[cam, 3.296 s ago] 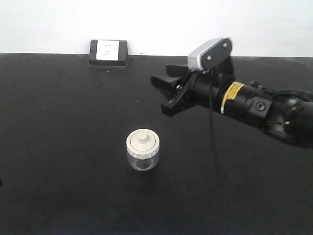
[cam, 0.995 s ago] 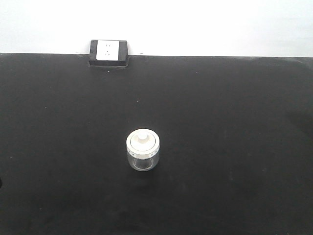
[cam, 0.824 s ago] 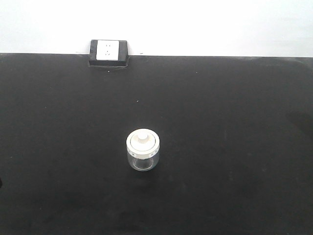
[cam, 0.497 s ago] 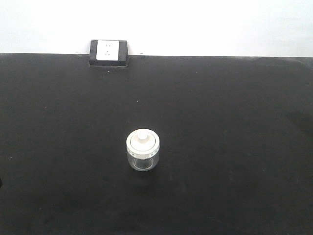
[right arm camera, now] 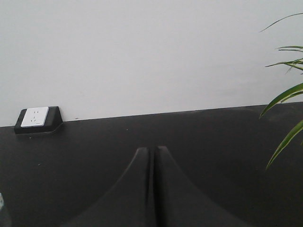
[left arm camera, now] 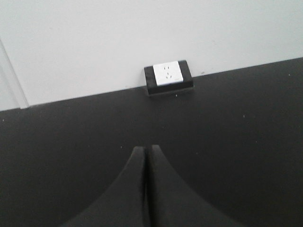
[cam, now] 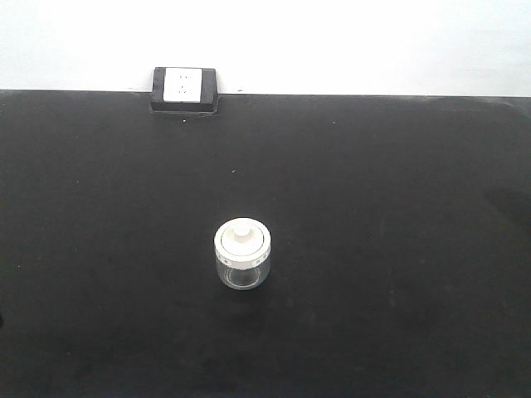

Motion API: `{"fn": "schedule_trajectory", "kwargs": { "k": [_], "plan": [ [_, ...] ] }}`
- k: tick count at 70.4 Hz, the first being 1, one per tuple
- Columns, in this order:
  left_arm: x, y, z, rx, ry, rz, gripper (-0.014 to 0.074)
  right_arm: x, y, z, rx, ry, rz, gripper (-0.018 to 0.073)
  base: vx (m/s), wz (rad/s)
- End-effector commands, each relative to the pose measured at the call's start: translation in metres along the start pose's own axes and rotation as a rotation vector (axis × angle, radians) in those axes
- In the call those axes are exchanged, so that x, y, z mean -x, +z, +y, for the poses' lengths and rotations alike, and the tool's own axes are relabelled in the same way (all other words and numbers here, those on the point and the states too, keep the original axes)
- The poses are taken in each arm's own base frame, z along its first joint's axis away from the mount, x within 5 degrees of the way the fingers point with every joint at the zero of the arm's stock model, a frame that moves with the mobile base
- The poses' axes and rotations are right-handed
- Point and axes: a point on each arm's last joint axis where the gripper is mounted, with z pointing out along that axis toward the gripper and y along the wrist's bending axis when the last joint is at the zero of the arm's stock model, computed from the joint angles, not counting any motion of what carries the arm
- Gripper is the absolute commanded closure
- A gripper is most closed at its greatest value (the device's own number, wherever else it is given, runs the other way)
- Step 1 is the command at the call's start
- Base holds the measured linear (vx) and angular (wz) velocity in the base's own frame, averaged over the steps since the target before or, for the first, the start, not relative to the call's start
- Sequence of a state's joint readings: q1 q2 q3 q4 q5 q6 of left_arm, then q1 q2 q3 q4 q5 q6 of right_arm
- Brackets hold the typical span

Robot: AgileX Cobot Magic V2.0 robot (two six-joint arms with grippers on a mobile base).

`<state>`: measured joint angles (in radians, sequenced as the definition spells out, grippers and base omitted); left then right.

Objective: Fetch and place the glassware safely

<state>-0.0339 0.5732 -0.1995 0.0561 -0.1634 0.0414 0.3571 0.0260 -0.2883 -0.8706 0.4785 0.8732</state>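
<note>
Since earlier, the right hand point(right arm camera: 152, 189) had withdrawn from beyond the squat clear glass jar with cream lid point(cam: 242, 254), which stood untouched, well before the white wall socket point(cam: 183, 86). Both hands, the left hand point(left arm camera: 146, 189) included, were pressed closed, seemingly parked.

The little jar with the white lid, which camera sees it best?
The front-facing view: the jar stands whole on the black table, lid and knob clear. The right wrist view catches only a glassy sliver at its bottom left edge, possibly the jar; the left wrist view misses it.
</note>
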Motion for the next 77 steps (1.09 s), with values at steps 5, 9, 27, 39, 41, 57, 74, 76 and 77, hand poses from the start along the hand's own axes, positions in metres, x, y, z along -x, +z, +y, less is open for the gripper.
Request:
{"fn": "schedule_trajectory", "kwargs": {
  "k": [5, 9, 27, 39, 41, 57, 74, 76, 77],
  "plan": [
    [-0.009, -0.015, -0.001, 0.004, -0.014, -0.089, 0.0603, 0.011, -0.001, 0.002, 0.021, -0.024, -0.049, 0.0560, 0.00, 0.00],
    [-0.022, -0.022, -0.003, 0.005, -0.014, -0.096, 0.0603, 0.011, -0.001, 0.002, 0.021, -0.024, -0.049, 0.0560, 0.00, 0.00],
    [-0.058, -0.045, -0.006, 0.012, -0.013, -0.105, 0.0603, 0.011, -0.001, 0.002, 0.021, -0.024, -0.049, 0.0560, 0.00, 0.00],
    [-0.064, -0.055, -0.006, 0.020, -0.015, -0.113, 0.0603, 0.011, -0.001, 0.002, 0.021, -0.024, -0.049, 0.0560, 0.00, 0.00],
    [-0.065, -0.056, -0.006, 0.020, -0.019, -0.116, 0.0603, 0.011, -0.001, 0.002, 0.021, -0.024, -0.049, 0.0560, 0.00, 0.00],
    [-0.066, -0.056, -0.006, 0.016, -0.051, -0.102, 0.0603, 0.011, -0.001, 0.002, 0.021, -0.023, -0.049, 0.0560, 0.00, 0.00],
    [-0.066, -0.056, -0.006, 0.016, -0.048, -0.103, 0.0603, 0.011, -0.001, 0.002, 0.021, -0.023, -0.049, 0.0560, 0.00, 0.00],
    [-0.066, -0.056, -0.006, 0.016, -0.048, -0.103, 0.0603, 0.011, -0.001, 0.002, 0.021, -0.023, -0.049, 0.0560, 0.00, 0.00],
    [-0.066, -0.056, -0.006, 0.016, -0.048, -0.103, 0.0603, 0.011, -0.001, 0.002, 0.021, -0.023, -0.049, 0.0560, 0.00, 0.00]
  ]
}}
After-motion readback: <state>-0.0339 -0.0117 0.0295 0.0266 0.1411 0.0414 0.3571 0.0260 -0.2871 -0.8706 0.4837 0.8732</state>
